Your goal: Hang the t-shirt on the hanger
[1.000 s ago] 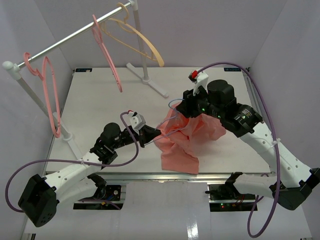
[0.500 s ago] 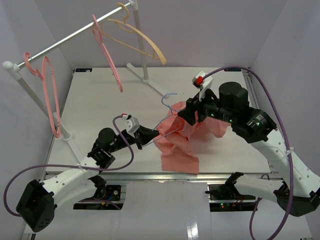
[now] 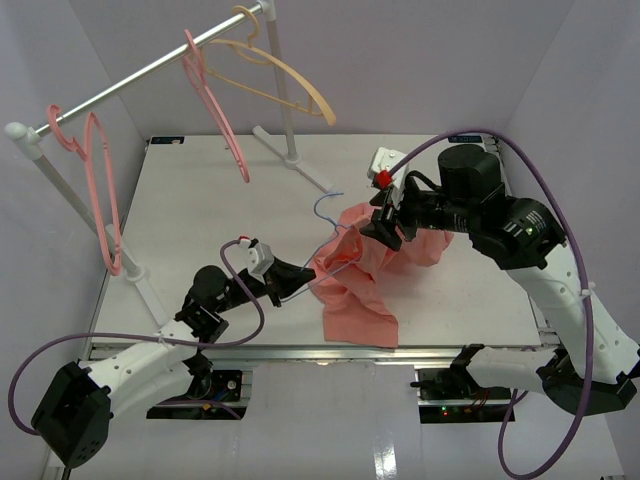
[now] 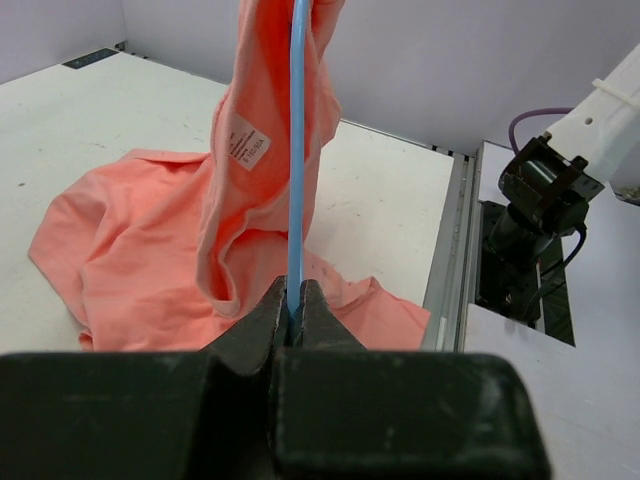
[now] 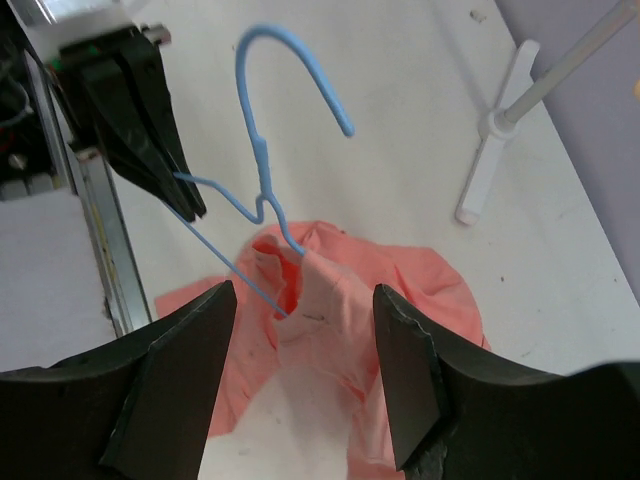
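Observation:
The salmon-pink t-shirt (image 3: 358, 285) lies bunched on the table, with part of it pulled up over one arm of the thin light-blue hanger (image 3: 327, 207). My left gripper (image 3: 296, 278) is shut on the hanger's wire (image 4: 296, 150) and holds it tilted up; the shirt (image 4: 150, 230) hangs along the wire with its label showing. My right gripper (image 3: 385, 228) hovers open just above the raised cloth. In the right wrist view the shirt (image 5: 340, 300) lies below the right gripper (image 5: 305, 370), nothing is between its fingers, and the hanger's hook (image 5: 265, 170) stands free.
A clothes rail (image 3: 150, 70) crosses the back left, carrying two thick pink hangers (image 3: 100, 190) and a pale orange hanger (image 3: 280, 80). Its white foot (image 3: 295, 160) stands on the table behind the shirt. The table's metal front edge (image 3: 300, 352) runs just below the shirt.
My right gripper has opened, let go of the shirt and risen. The hanger's hook has shifted slightly left.

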